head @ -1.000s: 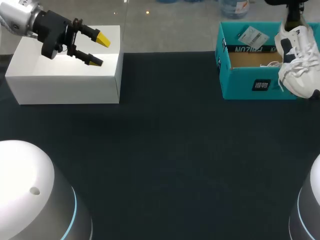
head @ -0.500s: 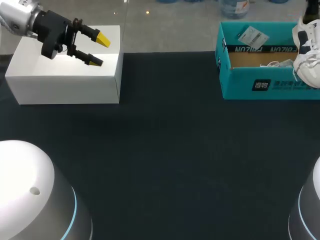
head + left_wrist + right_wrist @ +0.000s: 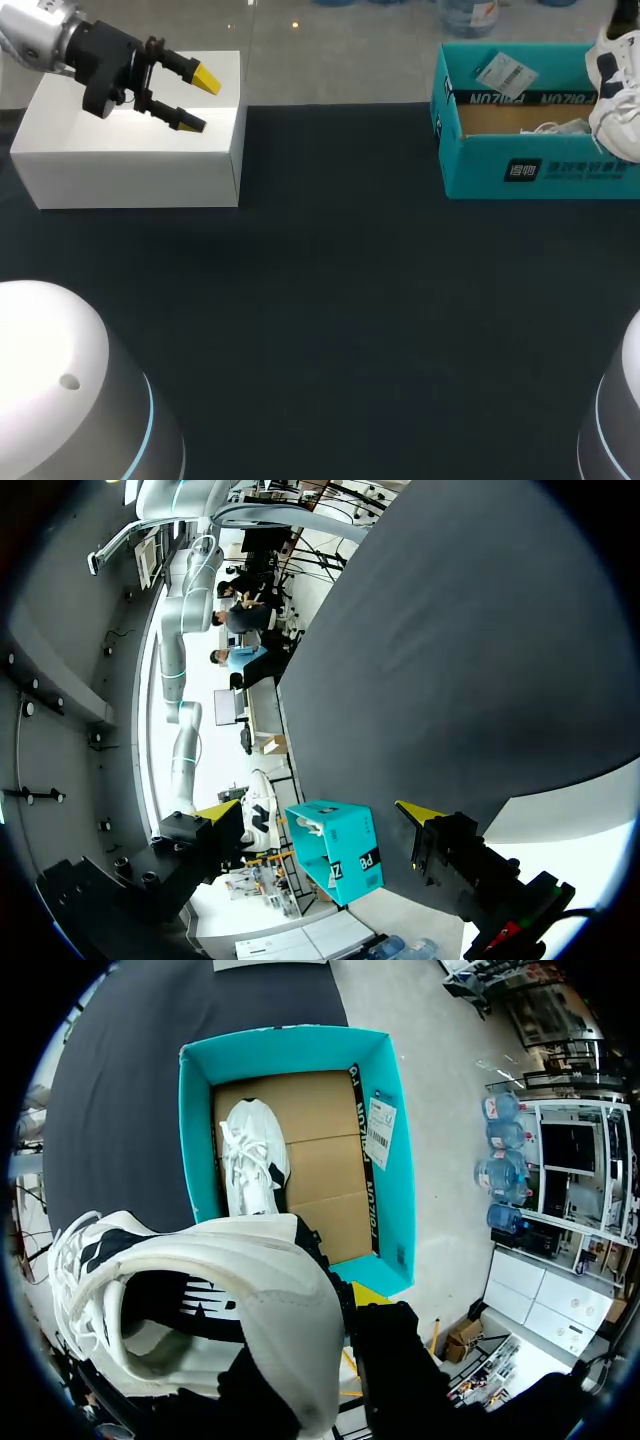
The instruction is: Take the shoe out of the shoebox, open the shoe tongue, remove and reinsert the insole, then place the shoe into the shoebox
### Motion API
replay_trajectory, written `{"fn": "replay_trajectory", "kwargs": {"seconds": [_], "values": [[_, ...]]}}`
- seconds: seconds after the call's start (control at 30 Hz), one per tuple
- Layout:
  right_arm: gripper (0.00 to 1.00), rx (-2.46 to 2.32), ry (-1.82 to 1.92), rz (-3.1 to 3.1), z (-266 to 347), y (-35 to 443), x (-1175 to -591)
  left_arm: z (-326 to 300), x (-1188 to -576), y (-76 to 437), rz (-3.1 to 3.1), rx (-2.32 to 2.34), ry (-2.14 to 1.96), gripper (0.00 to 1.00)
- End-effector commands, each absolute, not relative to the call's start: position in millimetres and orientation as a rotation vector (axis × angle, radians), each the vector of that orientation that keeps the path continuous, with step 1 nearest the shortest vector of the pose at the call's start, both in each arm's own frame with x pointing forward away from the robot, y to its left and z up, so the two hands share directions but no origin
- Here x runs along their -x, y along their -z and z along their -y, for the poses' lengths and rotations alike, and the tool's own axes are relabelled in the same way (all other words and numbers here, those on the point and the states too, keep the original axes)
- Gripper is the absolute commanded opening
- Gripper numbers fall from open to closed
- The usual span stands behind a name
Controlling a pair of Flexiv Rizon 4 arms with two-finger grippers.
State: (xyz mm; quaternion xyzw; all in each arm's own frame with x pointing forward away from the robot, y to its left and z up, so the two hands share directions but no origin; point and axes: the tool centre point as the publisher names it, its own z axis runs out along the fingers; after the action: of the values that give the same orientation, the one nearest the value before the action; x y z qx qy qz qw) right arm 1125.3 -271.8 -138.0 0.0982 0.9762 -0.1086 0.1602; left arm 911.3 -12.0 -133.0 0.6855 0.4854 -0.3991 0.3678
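A teal shoebox [image 3: 530, 170] stands open at the table's far right, with one white shoe [image 3: 252, 1155] lying on its cardboard floor. A second white shoe with dark accents [image 3: 618, 95] hangs over the box's right end at the edge of the head view. In the right wrist view this shoe [image 3: 230, 1290] fills the foreground, and my right gripper [image 3: 345, 1335] is shut on its heel collar, fingers mostly hidden. My left gripper [image 3: 185, 97] hovers open and empty over a white box at the far left. From the left wrist view the shoebox [image 3: 335, 850] shows far ahead between its fingers.
The white box [image 3: 130, 150] sits at the back left under my left gripper. A white paper tag [image 3: 500, 72] lies on the shoebox's far rim. Dark table surface [image 3: 330, 300] spreads between the two boxes.
The held shoe has moved right, from in front of the shoebox's right end to the edge of the head view. My left arm has stayed still.
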Motion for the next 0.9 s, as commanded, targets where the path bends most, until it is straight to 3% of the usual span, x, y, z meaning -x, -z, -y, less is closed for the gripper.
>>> {"fn": "replay_trajectory", "kwargs": {"seconds": [0.03, 0.57, 0.9], "values": [[0.00, -0.280, 0.313, -2.793, 272.1, 136.2, -1126.4, 12.0, -910.6, 132.6, -1.248, -1.762, 1.022, 1.00], [0.00, -0.467, 0.328, -2.706, 304.6, 143.4, -1217.7, 12.0, -910.6, 132.6, -1.248, -1.762, 1.022, 1.00], [0.00, -0.938, 0.290, -2.593, 318.2, 139.5, -1212.1, 12.0, -910.6, 132.6, -1.248, -1.762, 1.022, 1.00]]}}
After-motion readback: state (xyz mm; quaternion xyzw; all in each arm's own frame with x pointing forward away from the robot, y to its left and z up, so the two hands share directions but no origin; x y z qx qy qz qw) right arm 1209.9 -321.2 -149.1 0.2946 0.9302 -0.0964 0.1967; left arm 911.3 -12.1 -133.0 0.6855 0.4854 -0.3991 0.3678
